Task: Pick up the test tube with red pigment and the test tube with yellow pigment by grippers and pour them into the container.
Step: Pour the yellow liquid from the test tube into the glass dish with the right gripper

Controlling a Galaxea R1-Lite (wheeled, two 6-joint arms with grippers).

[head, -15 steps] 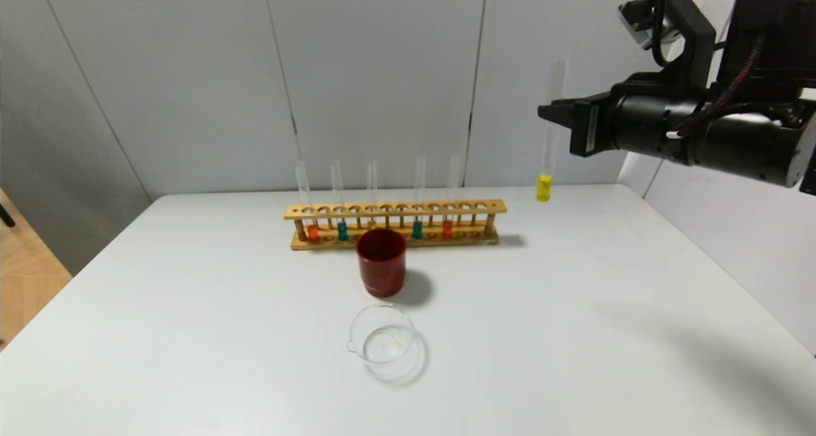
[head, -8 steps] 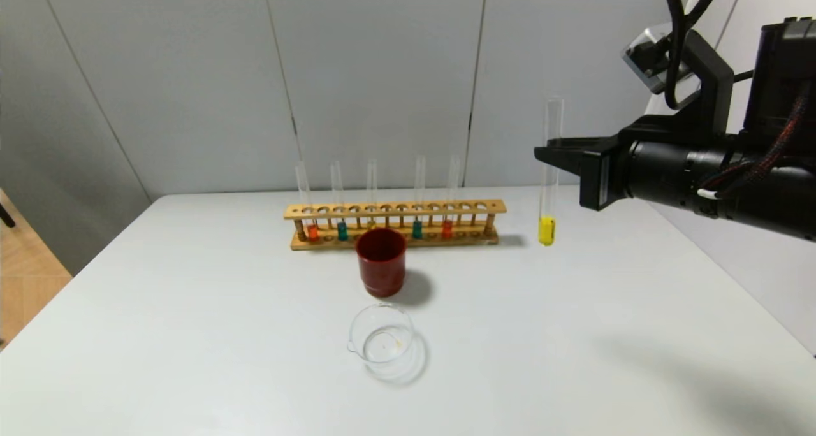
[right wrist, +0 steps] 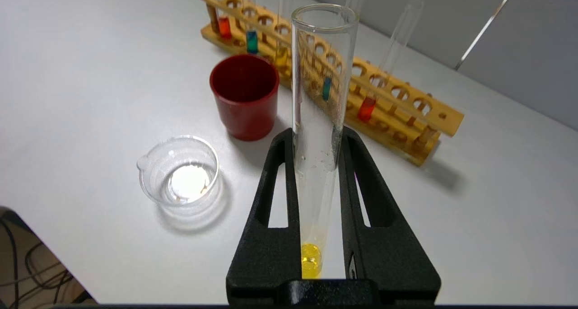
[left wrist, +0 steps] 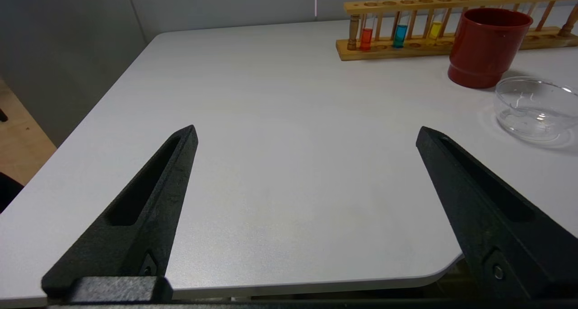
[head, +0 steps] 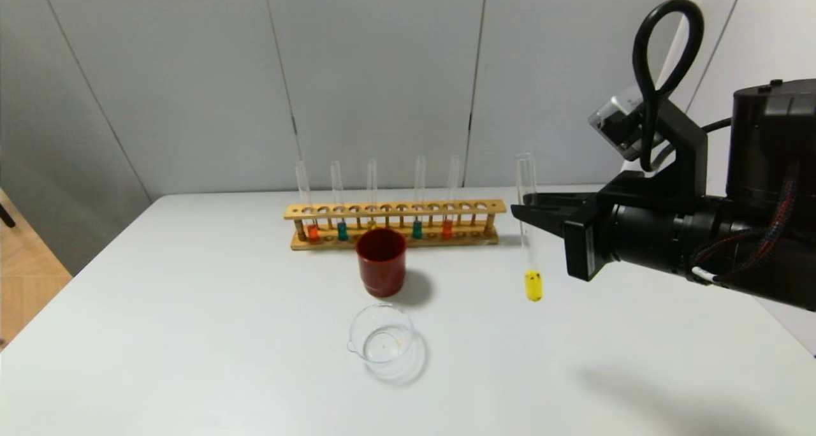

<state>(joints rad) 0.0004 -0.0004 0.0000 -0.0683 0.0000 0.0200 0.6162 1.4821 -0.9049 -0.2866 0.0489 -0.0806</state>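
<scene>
Right gripper [head: 532, 211], bulky black arm end with silver-grey module and looping cable, reaching in from 3 o'clock above the white table [head: 191, 334], fingers [right wrist: 280, 173] pinching the slender clear glass test tube with yellow pigment [head: 528, 225] around its middle. Tube hanging upright between the two black fingers, open mouth above them, short yellow column at the round bottom below them, clear of the tabletop. Tube hovering at 3 o'clock from the opaque dark red cup [head: 381, 261] and at about 2 o'clock from the low clear glass container with a tiny pour spout [head: 381, 334], well apart from both. Test tube with red pigment [head: 447, 200] standing in the long wooden rack [head: 395, 210] at 12 o'clock behind the cup, beside tubes holding teal and yellow liquid. Left gripper [left wrist: 307, 142] idling over the table's near edge, black fingers spread wide, gripping nothing.
</scene>
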